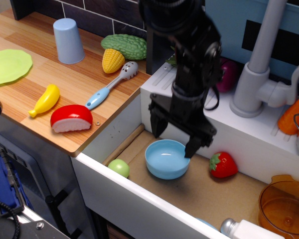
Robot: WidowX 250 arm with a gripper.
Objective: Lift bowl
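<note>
Just above the bowl (167, 159) rim — open pincer (174, 137), fingers astride.

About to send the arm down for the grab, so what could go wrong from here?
1. The open hand sits over the bowl's back rim; one finger may land on the rim and tip the bowl.
2. The glossy, shallow bowl could slip from a pinch.
3. The strawberry and green ball lie close; a sliding bowl may knock them.
</note>
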